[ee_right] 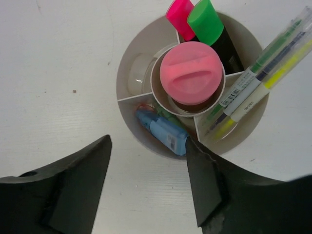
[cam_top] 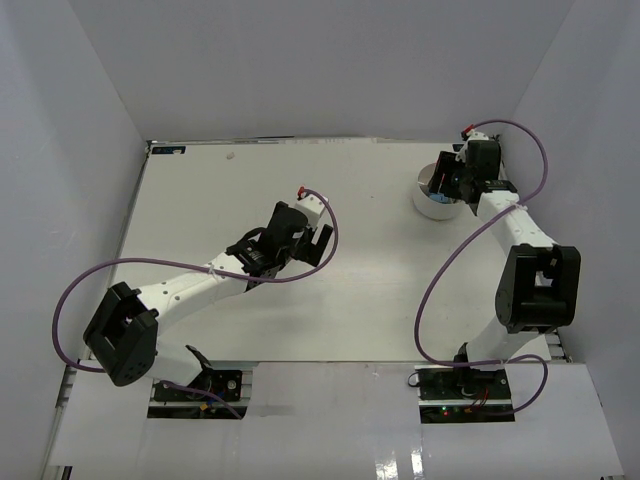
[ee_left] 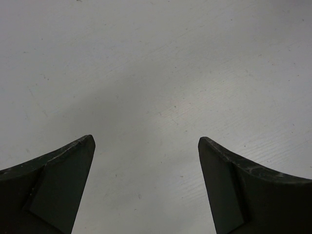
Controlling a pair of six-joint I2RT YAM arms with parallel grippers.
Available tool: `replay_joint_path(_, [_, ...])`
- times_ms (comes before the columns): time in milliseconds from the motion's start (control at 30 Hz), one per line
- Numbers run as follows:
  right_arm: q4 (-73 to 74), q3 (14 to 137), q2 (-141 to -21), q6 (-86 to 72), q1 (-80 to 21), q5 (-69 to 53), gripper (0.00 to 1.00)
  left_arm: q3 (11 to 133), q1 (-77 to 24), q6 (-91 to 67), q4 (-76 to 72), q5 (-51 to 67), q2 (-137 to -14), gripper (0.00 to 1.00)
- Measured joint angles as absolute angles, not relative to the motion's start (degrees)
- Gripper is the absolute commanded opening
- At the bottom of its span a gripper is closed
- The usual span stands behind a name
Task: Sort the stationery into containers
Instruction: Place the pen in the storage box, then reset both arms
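Jaws wide left and right, empty. White tub [ee_right: 141, 41], divided: centre, one pink-capped glue stick [ee_right: 192, 72]; two highlighters [ee_right: 214, 29]; three pens [ee_right: 258, 73]; one clear tape ring [ee_right: 139, 73]; blue item [ee_right: 163, 129], unclear.

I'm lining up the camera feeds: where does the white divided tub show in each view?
Top external: upper right, the white tub partly under the right gripper.
Left wrist: not in it; only table between the fingers of the left gripper.
Right wrist: centre, just beyond the open fingers.
Shared landmark: the right gripper, at the tub in both.
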State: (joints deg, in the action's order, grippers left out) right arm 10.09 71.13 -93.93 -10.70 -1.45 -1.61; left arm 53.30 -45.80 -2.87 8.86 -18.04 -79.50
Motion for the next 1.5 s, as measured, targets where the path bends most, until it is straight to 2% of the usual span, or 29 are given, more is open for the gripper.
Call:
replay_joint_path(67, [10.3, 71.1, -93.4, -10.4, -1.3, -1.4, 0.73, 53.3, -45.8, -2.9, 8.9, -18.0, -79.5, 0.98])
replay_joint_path(200, [11.8, 71.1, -89.0, -9.8, -1.2, -0.1, 0.87, 53.3, -45.5, -3.4, 9.0, -17.9, -79.5, 0.98])
replay_joint_path(333, [12.6, 69.1, -76.6, -8.7, -1.2, 0.2, 0.95, 53.3, -44.8, -4.6, 9.1, -17.6, -78.7, 0.98])
replay_joint_path(367, [12.6, 68.2, -72.9, -8.4, -1.2, 0.1, 1.0, 53.3, -44.4, -5.1, 9.1, -17.5, -78.2, 0.98])
replay_joint_path(433, [12.6, 66.1, -64.5, -7.5, -1.2, 0.1, 0.91, 53.3, -43.4, -5.9, 9.3, -17.4, -77.1, 0.98])
replay_joint_path(467, [12.3, 64.8, -60.5, -7.0, -1.2, 0.1, 0.9, 53.4, -42.6, -6.6, 9.4, -17.0, -76.2, 0.98])
replay_joint_path(633, [12.6, 58.4, -41.7, -4.3, -1.2, 1.3, 0.9, 53.8, -34.9, -10.7, 10.1, -13.8, -70.2, 0.98])
replay_joint_path(767, [14.2, 55.1, -31.0, -3.0, -1.2, 2.4, 0.9, 53.8, -27.9, -13.4, 9.9, -14.3, -62.0, 0.98])
replay_joint_path(900, [17.0, 53.6, -24.1, -2.1, -1.5, 4.6, 0.9, 53.8, -26.7, -14.3, 10.3, -16.6, -53.5, 0.98])
replay_joint_path(1233, [18.4, 45.4, -9.7, -0.4, -10.2, 8.7, 0.9, 48.4, -26.7, -13.8, 12.3, -21.1, -28.3, 0.98])
replay_joint_path(1500, [18.5, 36.9, -1.5, 0.7, -12.5, 8.0, 0.9, 39.6, -26.7, -16.0, 14.0, -20.5, -23.7, 0.98])
